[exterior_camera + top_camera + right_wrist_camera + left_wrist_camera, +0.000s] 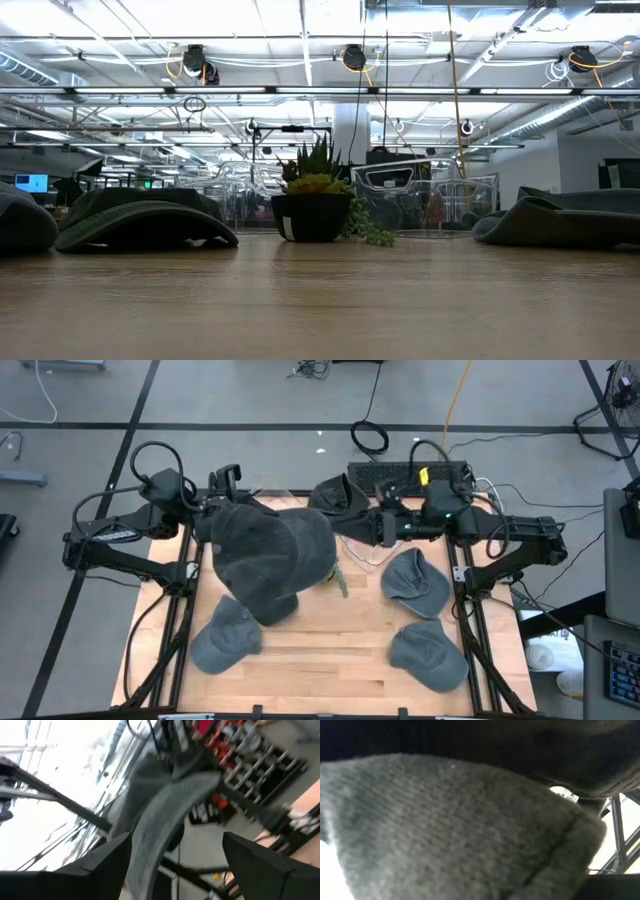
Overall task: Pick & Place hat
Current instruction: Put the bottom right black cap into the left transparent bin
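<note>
Hanging nearest, one big hat [268, 558] from the left gripper (grip unclear); four hats [416, 582] lie flat.

Four hats [416, 582] on the table [330, 650] surround the plant [313, 203].

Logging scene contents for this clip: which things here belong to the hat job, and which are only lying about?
Job:
- large hat, held up over the table
- dark hat at the right gripper
- four caps lying on the wood

Lying about:
- potted succulent
- clear containers at the far edge
</note>
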